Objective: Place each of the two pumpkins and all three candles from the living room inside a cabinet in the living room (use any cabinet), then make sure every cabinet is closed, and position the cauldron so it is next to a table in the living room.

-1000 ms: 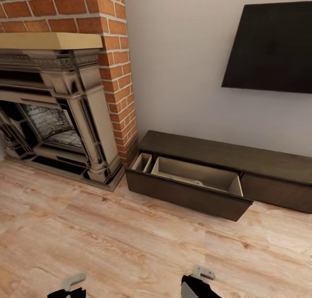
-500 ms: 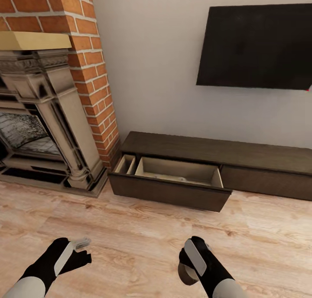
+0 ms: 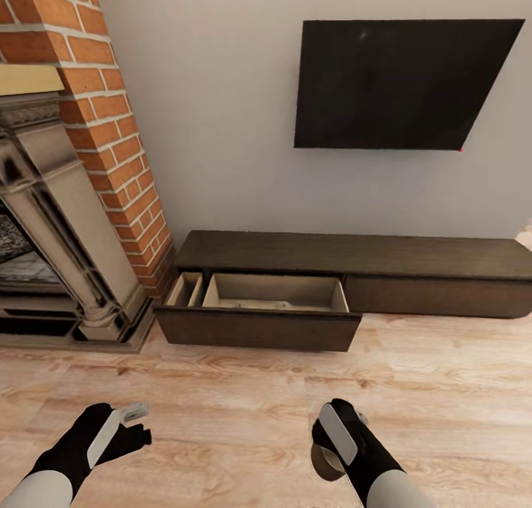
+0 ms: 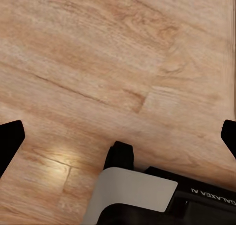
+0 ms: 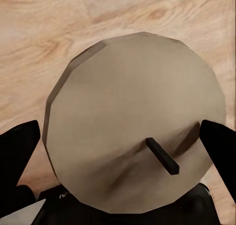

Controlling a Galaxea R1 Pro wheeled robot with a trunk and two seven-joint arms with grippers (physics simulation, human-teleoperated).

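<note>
Ahead of you: a wood floor [image 3: 222, 390], a pale wall carrying a dark TV panel [image 3: 399, 83], a brick fireplace [image 3: 66, 160] at the left, and against the wall the long dark cabinet [image 3: 414, 260], its left drawer [image 3: 258, 312] pulled out with a pale interior. Your right gripper [image 5: 118, 151] is clamped on a beige candle [image 5: 135, 122], round top and dark wick facing the wrist camera, held low over the floor well short of the cabinet. Your left gripper [image 4: 118, 136] carries nothing, fingers spread wide above bare boards.
</note>
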